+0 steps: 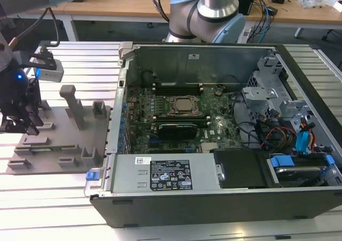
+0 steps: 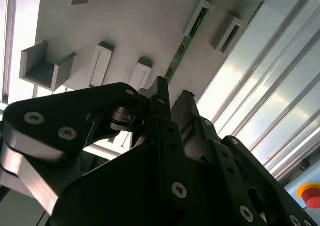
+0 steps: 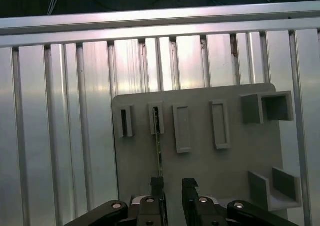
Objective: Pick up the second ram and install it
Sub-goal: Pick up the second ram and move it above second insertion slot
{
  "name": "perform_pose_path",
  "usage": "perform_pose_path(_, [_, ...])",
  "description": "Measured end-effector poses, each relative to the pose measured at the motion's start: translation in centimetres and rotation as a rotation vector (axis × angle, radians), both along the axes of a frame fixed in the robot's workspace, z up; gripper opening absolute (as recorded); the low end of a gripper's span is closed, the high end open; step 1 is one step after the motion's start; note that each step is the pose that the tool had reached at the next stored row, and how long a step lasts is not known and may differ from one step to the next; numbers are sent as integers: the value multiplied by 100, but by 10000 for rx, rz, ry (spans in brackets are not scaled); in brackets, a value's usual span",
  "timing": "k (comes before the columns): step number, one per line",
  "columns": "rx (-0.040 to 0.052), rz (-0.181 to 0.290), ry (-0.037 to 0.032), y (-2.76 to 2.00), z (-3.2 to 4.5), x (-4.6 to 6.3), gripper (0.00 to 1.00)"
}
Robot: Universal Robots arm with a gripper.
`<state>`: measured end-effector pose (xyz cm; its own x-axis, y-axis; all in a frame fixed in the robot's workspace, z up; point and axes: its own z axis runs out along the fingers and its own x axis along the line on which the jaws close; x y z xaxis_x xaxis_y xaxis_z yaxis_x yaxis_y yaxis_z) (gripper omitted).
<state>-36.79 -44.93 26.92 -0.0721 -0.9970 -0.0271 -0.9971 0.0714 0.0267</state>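
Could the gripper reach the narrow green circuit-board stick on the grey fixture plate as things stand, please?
Likely yes: the open black gripper hovers close to the narrow green stick, which stands on edge in the grey plate; nothing covers it.

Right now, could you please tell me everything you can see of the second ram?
The second ram is a long, thin green circuit-board stick, standing on edge on the grey holder plate, one end in a raised slot block. The open tool hangs by its other end; whether they touch I cannot tell.
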Motion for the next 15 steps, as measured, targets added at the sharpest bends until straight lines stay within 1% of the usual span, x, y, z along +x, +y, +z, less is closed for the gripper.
perform_pose_path(2, [0,0,0,0,-53,0,30])
perform_pose_path(6, [0,0,0,0,-111,0,30])
perform_pose_path(9, [0,0,1,0,-181,0,30])
perform_pose_path(12, [0,0,0,0,-227,0,30])
perform_pose_path(14, [0,0,1,0,-280,0,30])
perform_pose_path(15, [0,0,0,0,-331,0,30])
